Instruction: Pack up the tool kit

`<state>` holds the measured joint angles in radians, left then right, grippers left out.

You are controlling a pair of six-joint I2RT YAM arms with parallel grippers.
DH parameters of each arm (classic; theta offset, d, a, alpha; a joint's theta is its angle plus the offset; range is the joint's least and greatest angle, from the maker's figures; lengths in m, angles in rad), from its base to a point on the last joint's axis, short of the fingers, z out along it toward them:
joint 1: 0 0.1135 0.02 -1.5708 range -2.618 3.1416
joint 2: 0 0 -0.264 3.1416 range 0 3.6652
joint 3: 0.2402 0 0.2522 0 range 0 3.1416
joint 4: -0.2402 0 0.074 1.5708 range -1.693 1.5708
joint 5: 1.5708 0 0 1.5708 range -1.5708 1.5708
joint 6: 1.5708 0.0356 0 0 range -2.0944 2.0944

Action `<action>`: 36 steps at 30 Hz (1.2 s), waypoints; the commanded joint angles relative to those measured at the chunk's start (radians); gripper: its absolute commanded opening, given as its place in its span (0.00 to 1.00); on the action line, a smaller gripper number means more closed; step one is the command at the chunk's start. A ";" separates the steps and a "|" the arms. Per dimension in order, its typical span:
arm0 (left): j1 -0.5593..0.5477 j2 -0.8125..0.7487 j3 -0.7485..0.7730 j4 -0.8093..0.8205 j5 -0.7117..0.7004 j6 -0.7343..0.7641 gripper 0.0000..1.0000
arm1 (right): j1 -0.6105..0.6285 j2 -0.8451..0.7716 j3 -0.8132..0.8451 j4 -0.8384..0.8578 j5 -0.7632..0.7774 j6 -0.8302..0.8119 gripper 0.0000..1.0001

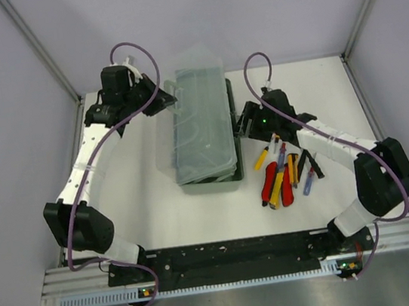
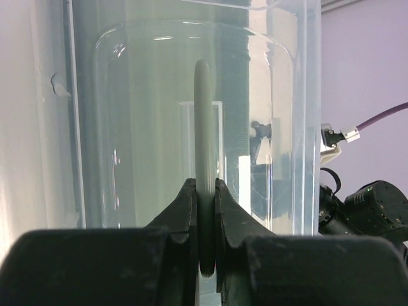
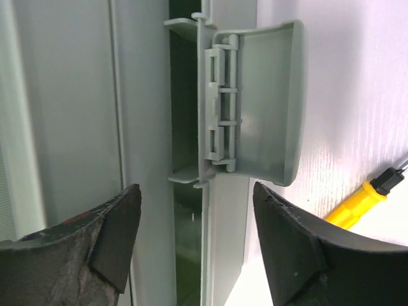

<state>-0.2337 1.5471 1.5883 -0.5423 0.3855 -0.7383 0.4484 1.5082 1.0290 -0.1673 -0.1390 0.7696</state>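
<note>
White table [image 1: 159, 212] shows open room nearest me, at the toolbox's [image 1: 202, 134] 7 o'clock; loose tools [image 1: 284, 176] crowd its 4 o'clock side. I read the box as long and grey-green under a clear lid, mid-table. At its 3 o'clock the right gripper [image 3: 194, 217] is released, facing the swung-out latch [image 3: 268, 108]. At 10 o'clock the left gripper [image 2: 205, 191] is clenched on a thin grey-green strip [image 2: 203, 115] against the lid.

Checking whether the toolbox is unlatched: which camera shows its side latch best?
Right wrist view: the latch sits close, flipped outward from the toolbox, ahead of the open right gripper. In the top view it cannot be made out beside that gripper; the left wrist view doesn't show it.
</note>
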 commanded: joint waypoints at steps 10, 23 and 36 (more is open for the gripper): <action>0.088 -0.094 0.088 0.105 0.045 0.037 0.00 | -0.005 0.064 0.016 0.008 0.003 -0.045 0.61; 0.114 -0.065 0.087 0.123 0.159 0.028 0.00 | 0.015 0.126 0.091 -0.058 -0.086 -0.133 0.70; 0.119 -0.058 0.085 0.130 0.150 0.016 0.00 | 0.102 0.121 0.065 -0.014 -0.076 -0.115 0.66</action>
<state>-0.1234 1.5467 1.5936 -0.6056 0.4564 -0.6777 0.5091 1.6230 1.0657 -0.1936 -0.2337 0.6628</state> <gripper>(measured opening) 0.089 0.709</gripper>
